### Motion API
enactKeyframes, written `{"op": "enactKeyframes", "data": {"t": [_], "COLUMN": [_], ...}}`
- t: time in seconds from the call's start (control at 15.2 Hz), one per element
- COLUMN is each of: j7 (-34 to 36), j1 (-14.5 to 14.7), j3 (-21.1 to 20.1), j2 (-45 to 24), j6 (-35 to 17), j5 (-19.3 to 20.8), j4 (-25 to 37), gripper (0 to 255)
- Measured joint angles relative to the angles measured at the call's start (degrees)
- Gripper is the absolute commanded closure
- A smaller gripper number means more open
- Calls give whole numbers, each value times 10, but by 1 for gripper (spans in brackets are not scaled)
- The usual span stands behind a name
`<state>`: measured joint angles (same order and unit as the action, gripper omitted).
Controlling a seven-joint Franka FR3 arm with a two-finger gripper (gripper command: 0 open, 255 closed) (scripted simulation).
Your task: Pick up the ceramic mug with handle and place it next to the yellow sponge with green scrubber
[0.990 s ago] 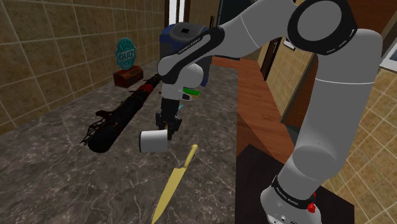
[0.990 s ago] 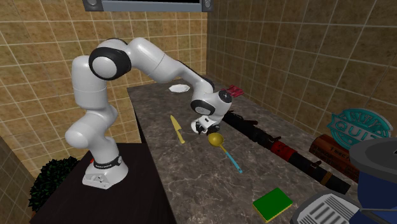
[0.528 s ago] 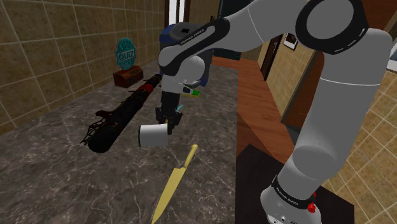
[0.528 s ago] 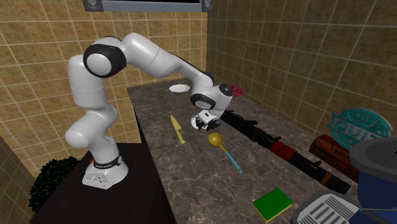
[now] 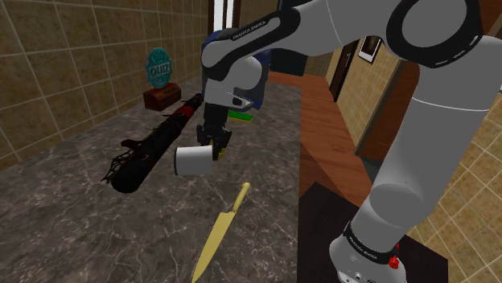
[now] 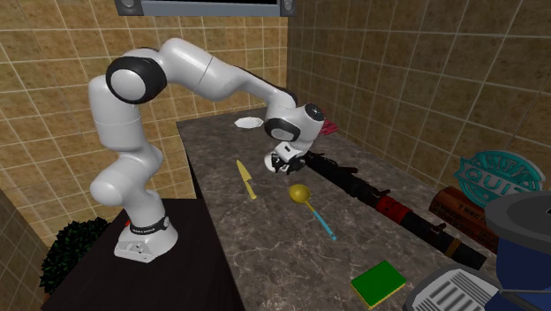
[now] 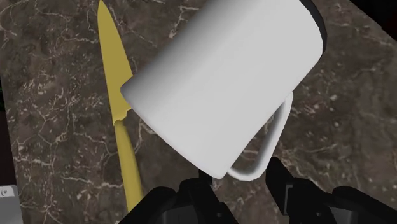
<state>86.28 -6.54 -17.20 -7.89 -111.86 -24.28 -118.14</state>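
A plain white mug [image 5: 193, 159] with a thin handle hangs tilted above the dark marble counter [image 5: 96, 217]. My black gripper [image 5: 216, 149] is shut on its handle. In the wrist view the mug [image 7: 222, 83] lies on its side just ahead of the gripper [image 7: 242, 181], whose fingers clasp the handle [image 7: 267, 146]. From the second exterior view the mug [image 6: 275, 163] hangs under the gripper [image 6: 284, 162], over the counter's middle. The sponge [image 6: 379, 283], green face up with a yellow edge, lies near the counter's close end. It also peeks out green behind the arm as the sponge [image 5: 240, 115].
A yellow knife [image 5: 221, 229] lies below the mug, near the counter's edge. A yellow spoon with a blue handle [image 6: 309, 205] lies between mug and sponge. A long dark object [image 5: 153, 149] runs along the wall. A white plate [image 6: 250, 123], a brown book [image 5: 161, 98] and a blue and grey coffee machine stand around.
The gripper has risen with the mug, carrying it off the counter. In the second exterior view it has moved up and away from the spoon's bowl.
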Motion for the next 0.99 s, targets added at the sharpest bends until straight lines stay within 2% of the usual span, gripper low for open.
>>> {"op": "enactKeyframes", "data": {"t": [0.99], "j7": [33], "j1": [-6], "j3": [3], "j2": [44], "j6": [104], "j5": [2], "j4": [65], "gripper": [255]}}
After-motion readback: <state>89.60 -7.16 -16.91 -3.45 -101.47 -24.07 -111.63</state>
